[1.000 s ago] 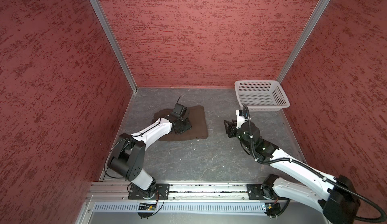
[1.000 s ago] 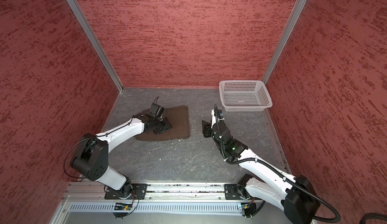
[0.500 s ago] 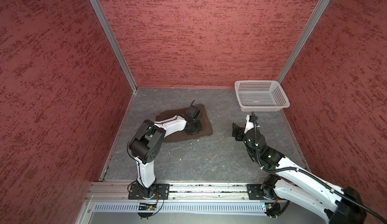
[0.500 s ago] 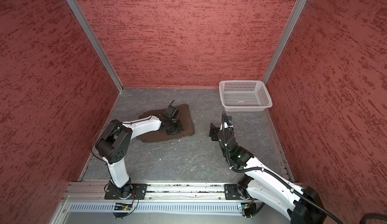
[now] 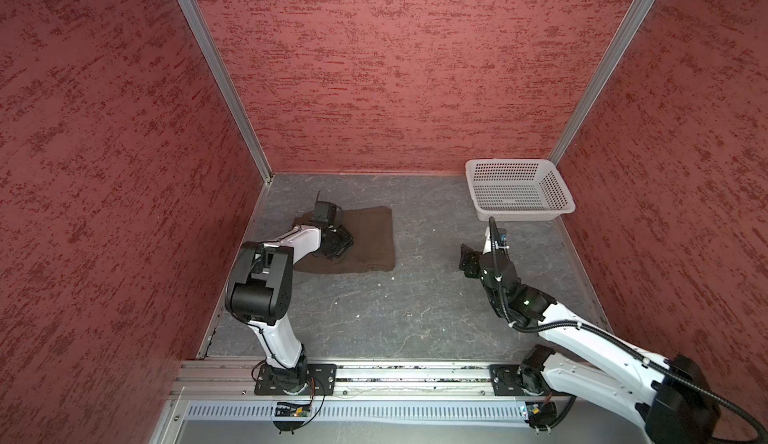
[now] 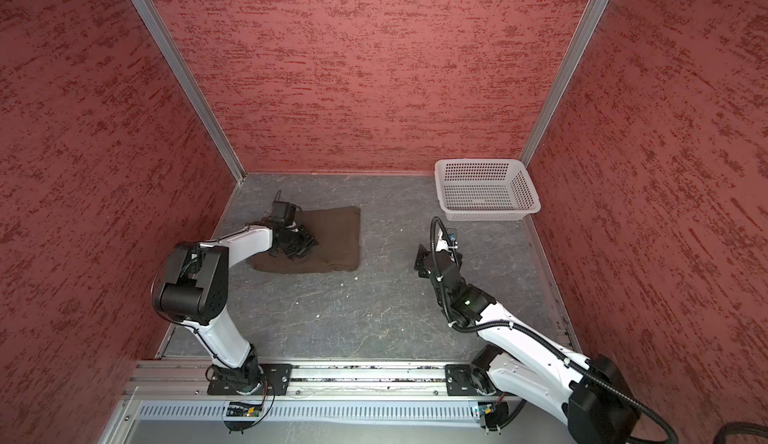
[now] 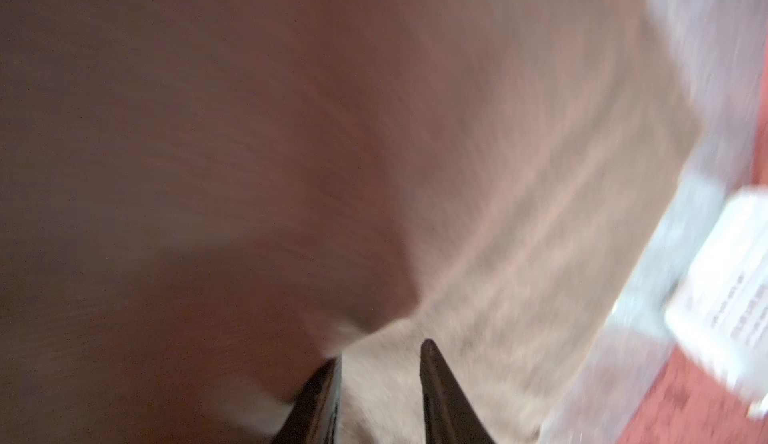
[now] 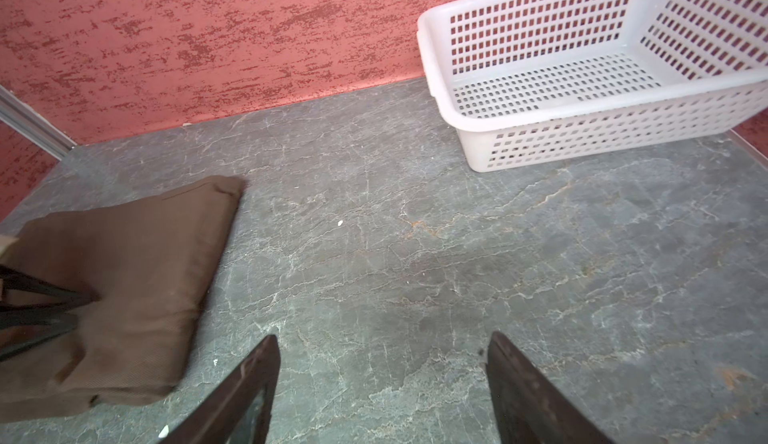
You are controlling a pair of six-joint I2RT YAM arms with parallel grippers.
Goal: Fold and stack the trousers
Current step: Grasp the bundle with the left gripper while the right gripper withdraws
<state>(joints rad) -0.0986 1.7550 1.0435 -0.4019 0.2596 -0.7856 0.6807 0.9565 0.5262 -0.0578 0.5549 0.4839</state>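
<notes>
L gripper [image 5: 341,247]: jaws narrowly apart, tips pressed into folded trousers [image 5: 370,240] right under it; can't tell if cloth's pinched. R gripper [image 8: 382,338]: wide open, empty; trousers well apart, basket [image 8: 582,143] ahead.

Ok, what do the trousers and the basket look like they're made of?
The trousers: soft woven cloth, dark brown, matte; fine ribbed weave and rounded folded edges suggest it. The basket: white plastic, likely moulded, faintly glossy; stiff perforated walls with regular holes.
</notes>
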